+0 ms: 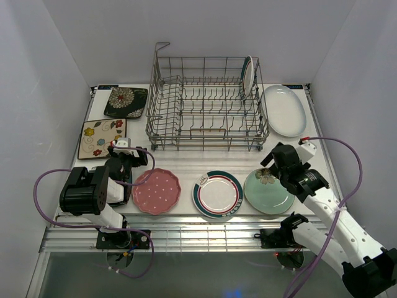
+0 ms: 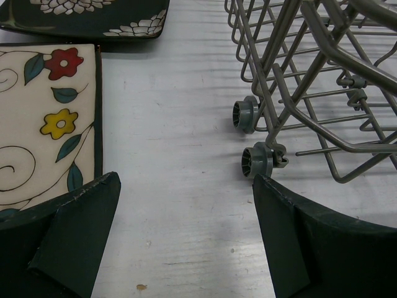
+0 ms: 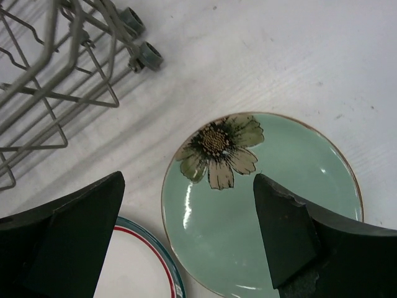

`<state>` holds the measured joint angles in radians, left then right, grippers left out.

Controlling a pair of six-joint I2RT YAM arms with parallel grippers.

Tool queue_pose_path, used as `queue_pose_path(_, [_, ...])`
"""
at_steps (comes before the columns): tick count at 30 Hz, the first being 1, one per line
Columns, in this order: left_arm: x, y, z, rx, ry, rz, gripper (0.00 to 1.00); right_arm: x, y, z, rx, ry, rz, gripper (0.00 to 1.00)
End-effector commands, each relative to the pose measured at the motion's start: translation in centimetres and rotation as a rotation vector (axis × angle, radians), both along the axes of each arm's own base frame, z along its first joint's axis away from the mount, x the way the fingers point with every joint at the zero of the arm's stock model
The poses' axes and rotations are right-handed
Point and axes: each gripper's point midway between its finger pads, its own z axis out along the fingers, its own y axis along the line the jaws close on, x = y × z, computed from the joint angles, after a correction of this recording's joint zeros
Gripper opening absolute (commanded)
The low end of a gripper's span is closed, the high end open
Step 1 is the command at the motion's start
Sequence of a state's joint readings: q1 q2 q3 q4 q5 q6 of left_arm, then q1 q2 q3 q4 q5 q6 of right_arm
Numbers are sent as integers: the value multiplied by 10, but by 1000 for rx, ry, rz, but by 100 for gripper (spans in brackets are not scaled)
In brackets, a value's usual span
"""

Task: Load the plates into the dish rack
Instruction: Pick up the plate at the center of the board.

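The dish rack [image 1: 205, 105] stands at the back centre with one green-rimmed plate [image 1: 248, 76] upright in its right end. Flat on the table lie a pink dotted plate [image 1: 156, 190], a white green-rimmed plate [image 1: 218, 194], a mint floral plate [image 1: 268, 191], a white oval plate [image 1: 284, 110], a black floral square [image 1: 126, 102] and a cream floral square [image 1: 102, 138]. My left gripper [image 2: 186, 179] is open over bare table between the cream square [image 2: 43, 124] and the rack [image 2: 322, 81]. My right gripper [image 3: 189, 179] is open above the mint plate [image 3: 211, 211], holding nothing.
The rack's small grey wheels [image 2: 255, 160] rest on the table just ahead of my left fingers. White walls close in the table on three sides. The white green-rimmed plate [image 3: 139, 267] lies right beside the mint one.
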<state>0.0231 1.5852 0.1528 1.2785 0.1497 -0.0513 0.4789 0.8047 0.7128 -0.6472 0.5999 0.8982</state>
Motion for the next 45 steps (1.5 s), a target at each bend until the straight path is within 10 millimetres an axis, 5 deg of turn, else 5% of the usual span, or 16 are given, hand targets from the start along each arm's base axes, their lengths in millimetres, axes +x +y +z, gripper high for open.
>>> queue_pose_path(1, [5, -3, 9, 3, -29, -16, 98, -23, -2, -20, 87, 75, -71, 90])
queue_pose_path(6, [5, -2, 10, 3, -30, -15, 98, -45, -15, -33, 116, 106, -161, 90])
queue_pose_path(26, [2, -1, 12, 3, -45, -4, 98, -84, -3, -75, 188, 327, -156, 90])
queue_pose_path(45, [2, -1, 12, 3, -47, -4, 98, -120, -14, -69, 258, 395, -292, 90])
